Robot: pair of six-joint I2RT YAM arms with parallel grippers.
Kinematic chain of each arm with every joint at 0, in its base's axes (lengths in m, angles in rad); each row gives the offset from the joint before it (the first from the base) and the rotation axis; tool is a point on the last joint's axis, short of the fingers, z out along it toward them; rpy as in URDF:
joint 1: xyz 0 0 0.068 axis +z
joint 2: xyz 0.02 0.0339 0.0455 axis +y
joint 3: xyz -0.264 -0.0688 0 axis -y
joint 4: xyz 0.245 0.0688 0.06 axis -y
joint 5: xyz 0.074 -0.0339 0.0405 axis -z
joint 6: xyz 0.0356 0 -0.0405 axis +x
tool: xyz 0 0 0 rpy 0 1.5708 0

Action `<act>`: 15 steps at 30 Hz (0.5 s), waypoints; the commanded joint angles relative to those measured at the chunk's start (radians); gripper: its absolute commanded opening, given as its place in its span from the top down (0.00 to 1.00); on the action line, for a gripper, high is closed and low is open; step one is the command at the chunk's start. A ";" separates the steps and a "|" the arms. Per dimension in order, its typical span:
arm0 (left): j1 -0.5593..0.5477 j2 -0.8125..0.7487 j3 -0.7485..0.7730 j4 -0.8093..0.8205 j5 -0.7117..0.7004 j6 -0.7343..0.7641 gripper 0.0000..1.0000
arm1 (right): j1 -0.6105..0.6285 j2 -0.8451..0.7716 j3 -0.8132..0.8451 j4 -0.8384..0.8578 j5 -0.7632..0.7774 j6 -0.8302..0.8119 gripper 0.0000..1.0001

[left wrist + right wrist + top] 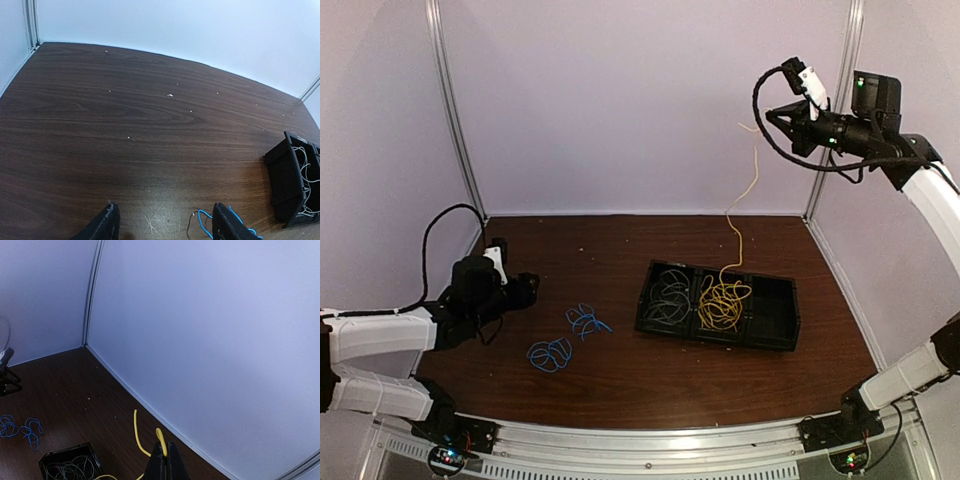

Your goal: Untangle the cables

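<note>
Below the right fingers (164,456), which are pinching it high up, one yellow cable (723,305) is trailing into the middle compartment of one black tray (772,322). Drawing it free looks like the current step, probably needing more lift. One grey tangle (670,292) is lying beside it, and two blue bundles (550,354) (586,321) are lying on the desk (620,250) near the wide, empty left fingers (523,288).

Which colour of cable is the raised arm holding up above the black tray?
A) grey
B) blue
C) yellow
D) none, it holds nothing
C: the right tool is shut on a yellow cable, which hangs down to the yellow bundle in the black tray.
</note>
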 commanded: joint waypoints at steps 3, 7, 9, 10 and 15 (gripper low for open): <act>0.005 -0.001 0.001 0.009 0.010 0.000 0.35 | -0.008 -0.024 0.056 0.013 -0.028 0.026 1.00; 0.005 -0.001 0.000 0.013 0.013 -0.006 0.36 | -0.008 -0.022 0.067 0.012 -0.054 0.044 1.00; 0.005 -0.002 0.001 0.011 0.016 -0.006 0.36 | -0.008 -0.024 0.045 0.020 -0.057 0.045 1.00; 0.005 -0.004 0.001 0.010 0.017 -0.006 0.36 | -0.008 -0.027 0.028 0.027 -0.056 0.045 1.00; 0.005 -0.012 0.000 0.003 0.012 -0.001 0.35 | -0.009 -0.044 -0.086 0.065 -0.064 0.050 1.00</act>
